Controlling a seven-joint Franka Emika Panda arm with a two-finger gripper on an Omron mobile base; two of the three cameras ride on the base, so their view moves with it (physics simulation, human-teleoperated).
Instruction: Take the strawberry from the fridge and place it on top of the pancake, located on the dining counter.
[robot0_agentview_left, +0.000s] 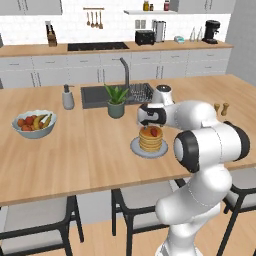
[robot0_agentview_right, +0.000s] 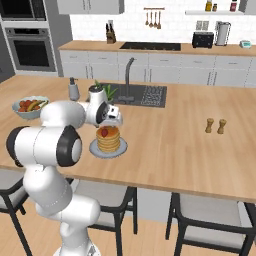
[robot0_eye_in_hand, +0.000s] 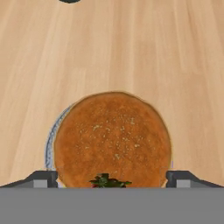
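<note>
**Strawberry on the pancake, end effector spread above it**

The strawberry (robot0_agentview_left: 155, 132) sits on top of the pancake (robot0_agentview_left: 151, 139), toward one side of the top cake instead of its middle. The stack rests on a plate (robot0_agentview_left: 136, 148) on the counter (robot0_agentview_left: 75, 160), fairly near the edge lined with stools (robot0_agentview_left: 35, 217).

The end effector (robot0_eye_in_hand: 112, 178) hangs directly over the stack. In the hand view its two fingertips (robot0_eye_in_hand: 43, 178) stand wide apart, one at each side of the pancake, with the strawberry's green top between them and touching neither. It holds nothing.

By the look of it, the placing step is at its end: the fruit is where the task wants it and the grip is off. What remains is a clean retreat. The next move calls for lifting the hand straight up, so neither fingertip brushes the berry or drags the top cake sideways. Because the strawberry lies off-centre on the stack, a nudge could roll it off onto the plate or counter.

Elsewhere on the counter are a fruit bowl (robot0_agentview_left: 34, 123) toward the left end, a soap dispenser (robot0_agentview_left: 68, 97) and a potted plant (robot0_agentview_left: 116, 101) by the sink (robot0_agentview_left: 97, 96), and two shakers (robot0_agentview_right: 215, 125) well off to the right. None is close enough to hinder the withdrawal.
</note>
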